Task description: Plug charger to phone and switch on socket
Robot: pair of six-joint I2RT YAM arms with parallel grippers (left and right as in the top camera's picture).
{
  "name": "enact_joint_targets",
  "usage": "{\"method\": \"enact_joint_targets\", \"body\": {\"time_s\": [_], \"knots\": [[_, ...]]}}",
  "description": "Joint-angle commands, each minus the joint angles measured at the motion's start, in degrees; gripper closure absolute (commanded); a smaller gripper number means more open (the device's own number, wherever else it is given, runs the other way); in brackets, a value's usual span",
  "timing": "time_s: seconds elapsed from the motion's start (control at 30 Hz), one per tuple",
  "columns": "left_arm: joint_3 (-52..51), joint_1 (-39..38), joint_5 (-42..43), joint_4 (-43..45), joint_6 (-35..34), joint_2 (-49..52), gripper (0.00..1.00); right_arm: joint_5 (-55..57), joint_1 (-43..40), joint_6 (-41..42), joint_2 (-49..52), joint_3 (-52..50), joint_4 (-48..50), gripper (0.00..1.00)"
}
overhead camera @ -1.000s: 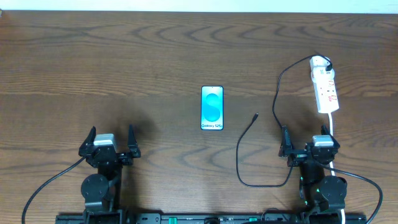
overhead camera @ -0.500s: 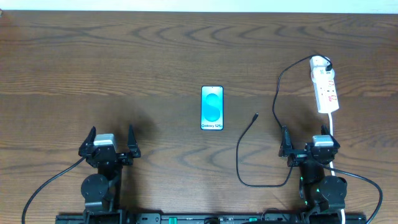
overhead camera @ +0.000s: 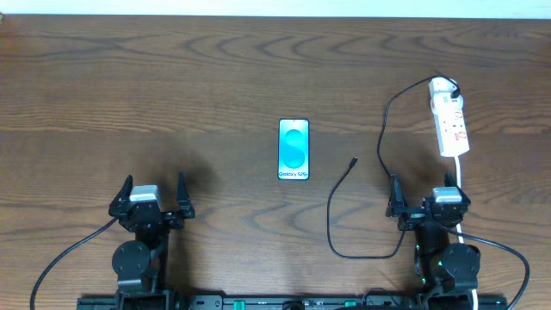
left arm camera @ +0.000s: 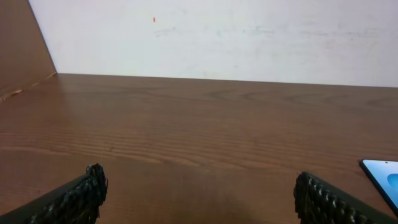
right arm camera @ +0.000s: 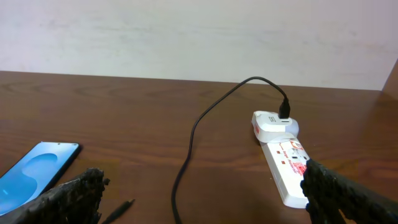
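Note:
The phone (overhead camera: pixel 294 150) lies face up at the table's middle, its light-blue screen showing; it also shows in the right wrist view (right arm camera: pixel 37 168) and at the edge of the left wrist view (left arm camera: pixel 382 174). The charger's black cable (overhead camera: pixel 383 129) runs from a white adapter (overhead camera: pixel 442 86) on the socket (overhead camera: pixel 450 125) down in a loop to its connector tip (overhead camera: pixel 355 160), right of the phone. The tip lies loose (right arm camera: pixel 118 209). The socket (right arm camera: pixel 286 168) lies at the right. My left gripper (overhead camera: pixel 153 196) and right gripper (overhead camera: pixel 428 200) are open, empty, near the front edge.
A thick white cord (overhead camera: pixel 462 176) runs from the socket toward the right arm's base. The wooden table (overhead camera: pixel 172 86) ends at a white wall at the back. A brown panel (left arm camera: pixel 18 43) stands at the far left.

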Motion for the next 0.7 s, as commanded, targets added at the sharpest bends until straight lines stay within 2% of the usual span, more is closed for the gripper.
{"method": "enact_joint_targets", "body": {"time_s": [0.0, 0.07, 0.17, 0.3, 0.43, 0.57, 0.67], "knots": [[-0.8, -0.2, -1.5, -2.4, -0.7, -0.3, 0.02, 0.5, 0.3, -0.4, -0.2, -0.1, -0.2, 0.01], [-0.8, -0.2, -0.9, -2.4, -5.9, -0.3, 0.03, 0.5, 0.3, -0.4, -0.2, -0.1, -0.2, 0.01], [-0.8, -0.2, 4.2, -1.9, -16.7, -0.3, 0.02, 0.5, 0.3, -0.4, -0.2, -0.1, -0.2, 0.01], [-0.8, -0.2, 7.6, -1.3, -24.5, -0.3, 0.03, 0.5, 0.3, -0.4, -0.2, -0.1, -0.2, 0.01], [-0.8, -0.2, 9.5, 0.6, -28.5, -0.3, 0.02, 0.5, 0.3, -0.4, -0.2, -0.1, -0.2, 0.01], [-0.7, -0.2, 11.6, 8.6, -28.5, -0.3, 0.03, 0.5, 0.3, -0.4, -0.2, -0.1, -0.2, 0.01], [0.8, -0.2, 11.6, 11.2, -28.5, -0.3, 0.02, 0.5, 0.3, -0.4, -0.2, -0.1, -0.2, 0.01]]}}
